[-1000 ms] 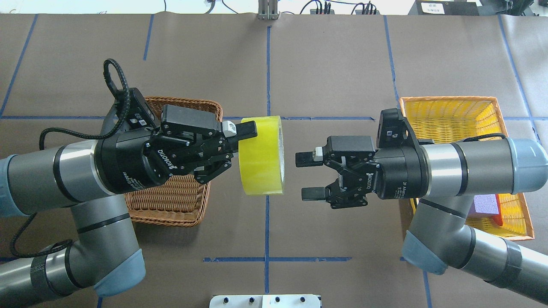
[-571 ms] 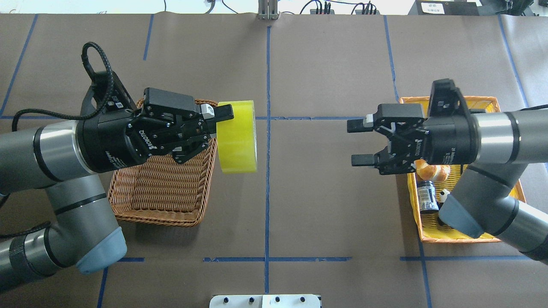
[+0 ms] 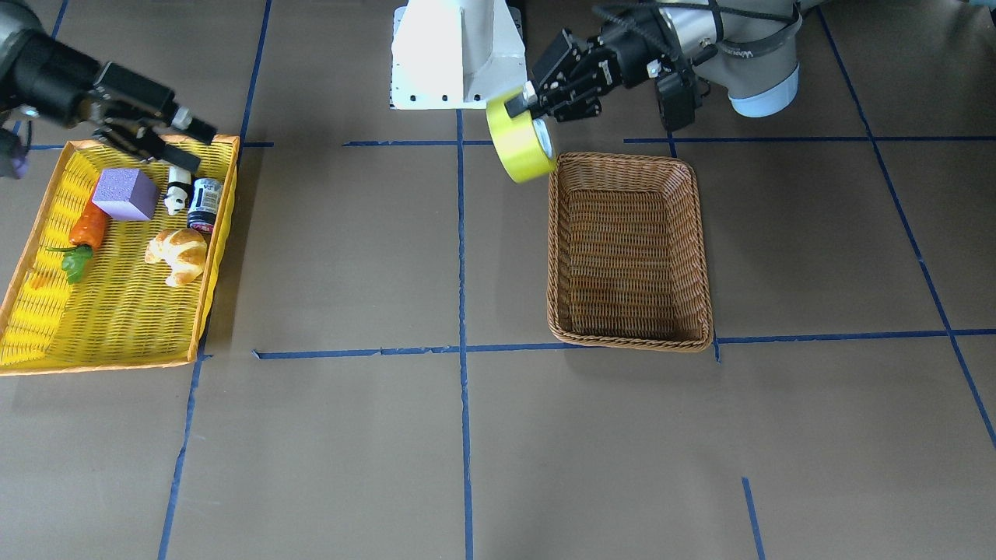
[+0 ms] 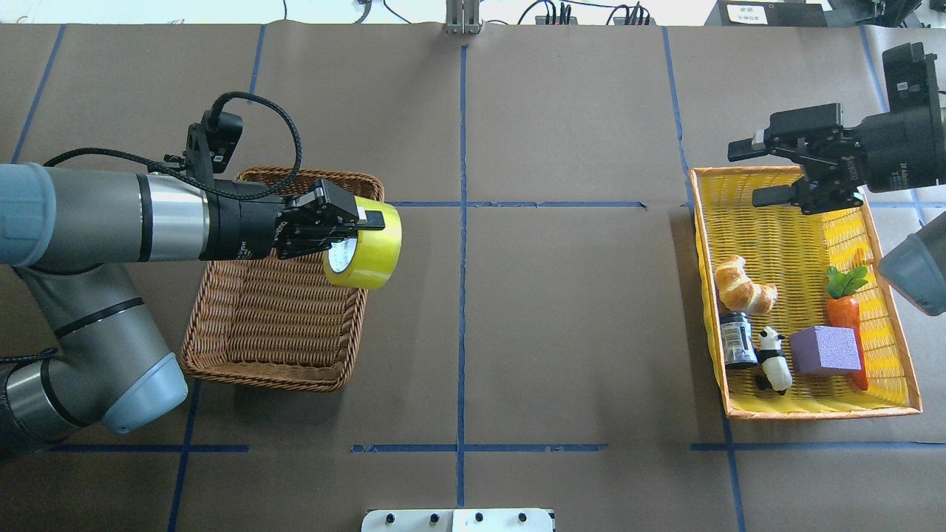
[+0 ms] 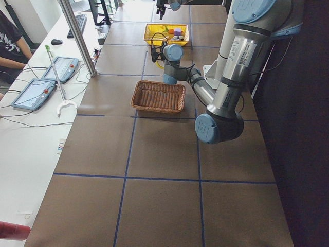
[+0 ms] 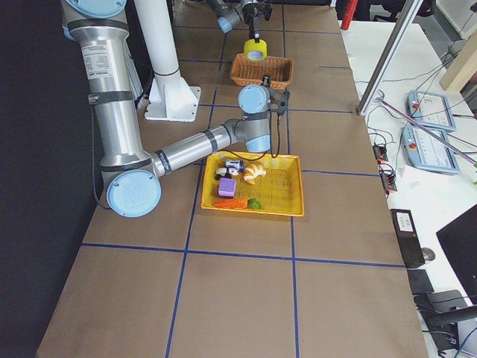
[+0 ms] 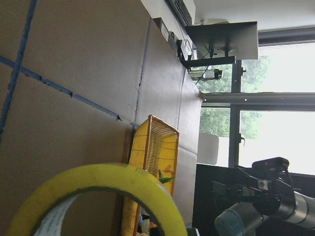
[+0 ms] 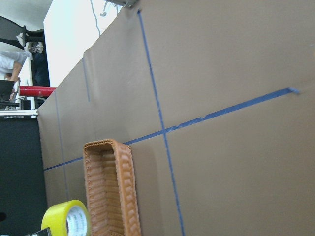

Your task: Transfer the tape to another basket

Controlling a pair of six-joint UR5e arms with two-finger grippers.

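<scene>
Swung back from table centre: my left gripper (image 4: 356,235) now holds the tape (image 4: 366,251) above the basket (image 4: 270,375), at its edge nearest mid-table. Jaws clamped on the roll's wall. Right gripper (image 4: 754,174) is withdrawn, spread, empty. Roll is translucent yellow with a white core, tilted, airborne. Lowering probably comes next.

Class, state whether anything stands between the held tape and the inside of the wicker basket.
Nothing visible does. The left gripper holds the tape above the basket at one corner. The basket's woven floor shows bare, and only the rim lies below the roll.
</scene>
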